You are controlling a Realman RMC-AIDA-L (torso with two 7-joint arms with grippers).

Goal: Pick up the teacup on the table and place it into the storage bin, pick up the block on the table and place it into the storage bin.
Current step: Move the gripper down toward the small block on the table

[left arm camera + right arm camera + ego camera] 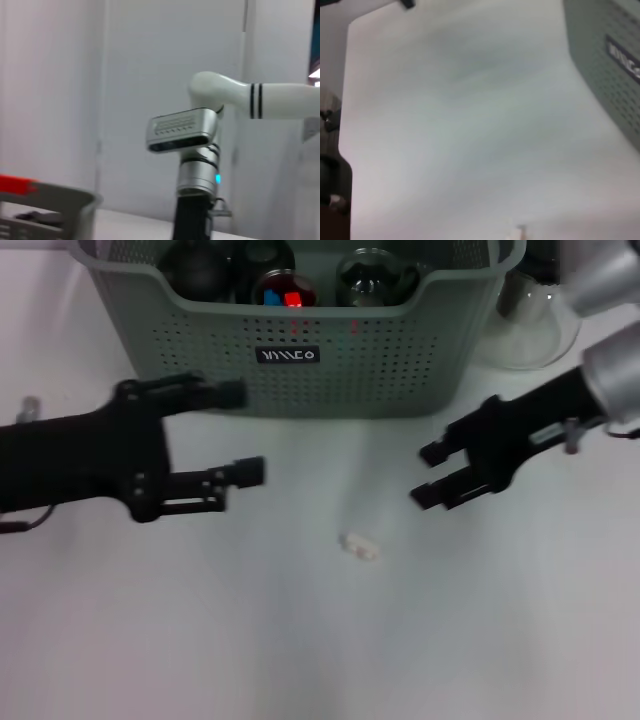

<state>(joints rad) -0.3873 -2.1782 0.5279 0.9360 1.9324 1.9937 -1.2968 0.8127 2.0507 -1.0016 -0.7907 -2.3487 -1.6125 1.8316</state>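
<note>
You see the storage bin [300,350] at the far middle of the white table [300,640], its top cut off by the frame edge. Inside it, dark round shapes and a red-and-blue item [282,297] show over the rim; what each is cannot be made out. A small white piece [360,545] lies on the table nearer you, between the arms. The left gripper [235,435] hovers in front of the bin's left part, fingers spread wide and holding nothing. The right gripper [432,473] hovers to the bin's right front, fingers parted, empty. A clear glass vessel [530,325] stands beside the bin, partly hidden by the right arm.
</note>
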